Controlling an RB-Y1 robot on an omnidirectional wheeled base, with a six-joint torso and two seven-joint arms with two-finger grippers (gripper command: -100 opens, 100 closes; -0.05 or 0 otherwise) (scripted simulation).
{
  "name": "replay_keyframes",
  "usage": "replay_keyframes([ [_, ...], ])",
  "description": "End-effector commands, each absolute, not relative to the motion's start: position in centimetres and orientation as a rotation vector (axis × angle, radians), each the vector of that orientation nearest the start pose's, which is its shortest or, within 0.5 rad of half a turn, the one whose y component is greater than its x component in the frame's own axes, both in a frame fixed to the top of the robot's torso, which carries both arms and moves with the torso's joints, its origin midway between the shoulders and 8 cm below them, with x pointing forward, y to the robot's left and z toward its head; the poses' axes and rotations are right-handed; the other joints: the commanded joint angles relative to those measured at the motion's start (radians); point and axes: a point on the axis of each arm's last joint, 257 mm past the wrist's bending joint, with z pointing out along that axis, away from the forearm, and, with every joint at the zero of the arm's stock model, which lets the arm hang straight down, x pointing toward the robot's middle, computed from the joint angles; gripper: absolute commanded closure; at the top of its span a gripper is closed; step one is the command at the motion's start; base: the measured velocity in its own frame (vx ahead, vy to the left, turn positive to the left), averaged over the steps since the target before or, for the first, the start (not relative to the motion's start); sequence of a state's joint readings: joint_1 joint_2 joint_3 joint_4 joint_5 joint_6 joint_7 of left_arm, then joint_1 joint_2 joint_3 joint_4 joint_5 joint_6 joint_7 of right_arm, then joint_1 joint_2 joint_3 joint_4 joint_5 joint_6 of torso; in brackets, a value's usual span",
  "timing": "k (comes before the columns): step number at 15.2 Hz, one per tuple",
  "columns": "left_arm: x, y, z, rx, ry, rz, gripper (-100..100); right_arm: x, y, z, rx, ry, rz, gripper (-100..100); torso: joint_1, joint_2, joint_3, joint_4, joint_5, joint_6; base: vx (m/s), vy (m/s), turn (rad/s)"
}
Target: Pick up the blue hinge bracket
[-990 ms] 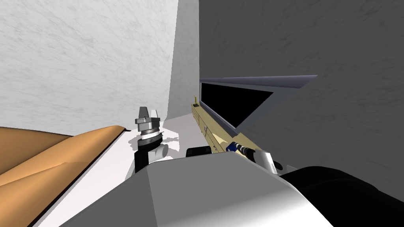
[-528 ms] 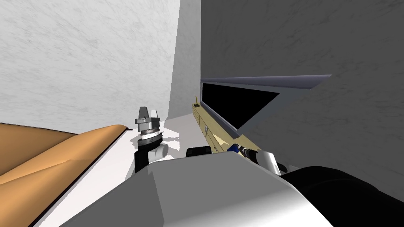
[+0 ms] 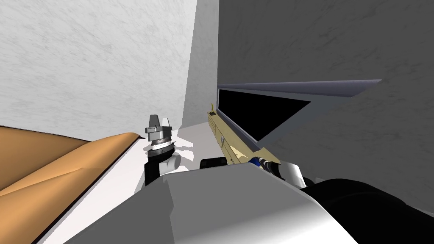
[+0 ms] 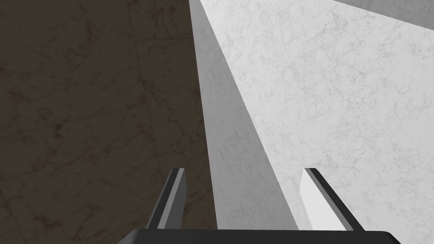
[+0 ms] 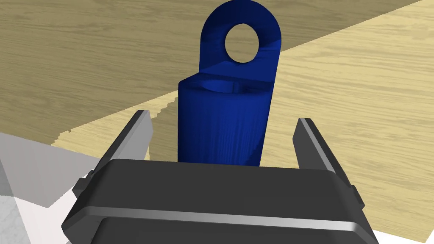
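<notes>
The right hand [image 5: 223, 117] has its two fingers spread wide with the blue hinge bracket [image 5: 220, 131] standing upright between them. A sliver of pale wood shows on either side, so neither blade touches it and nothing is gripped yet. The bracket's rounded barrel sits deep in the opening, its foot hidden behind the hand's dark body, and the holed tab rises above the fingertips. It stands on a light wooden surface [image 5: 360, 106], seemingly close to an edge where the wood gives way to grey. In the head view the bracket [image 3: 254, 160] lies at about four o'clock from the left hand [image 3: 157, 123], which is raised well apart, fingers open and empty. The likely next step is closing, and the trouble lies there: if one blade reaches the barrel first it could shove or tip the bracket rather than clamp it, perhaps towards that edge. The curved side also gives thin blades little to bite on — a light squeeze might let it twist or slide out during the lift.
</notes>
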State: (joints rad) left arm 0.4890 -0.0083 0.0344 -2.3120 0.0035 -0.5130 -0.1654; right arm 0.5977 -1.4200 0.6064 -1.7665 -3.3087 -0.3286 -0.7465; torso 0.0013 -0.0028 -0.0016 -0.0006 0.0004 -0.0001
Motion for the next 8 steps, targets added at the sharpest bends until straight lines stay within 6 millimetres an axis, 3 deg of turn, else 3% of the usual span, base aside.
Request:
replay_keyframes([
  [1,33.3,28.8,4.5,-0.558,0.600,-1.130,0,12.0,-51.8,-44.5,-2.456,1.798,-0.511,-100,0.000,0.000,0.000,0.000,0.000,0.000,0.032,0.003,0.030],
  [8,33.3,28.8,4.5,-0.558,0.600,-1.130,0,10.0,-53.4,-44.3,-2.365,1.978,-0.441,-100,0.000,0.001,0.001,0.000,0.000,0.000,0.028,0.002,0.040],
])
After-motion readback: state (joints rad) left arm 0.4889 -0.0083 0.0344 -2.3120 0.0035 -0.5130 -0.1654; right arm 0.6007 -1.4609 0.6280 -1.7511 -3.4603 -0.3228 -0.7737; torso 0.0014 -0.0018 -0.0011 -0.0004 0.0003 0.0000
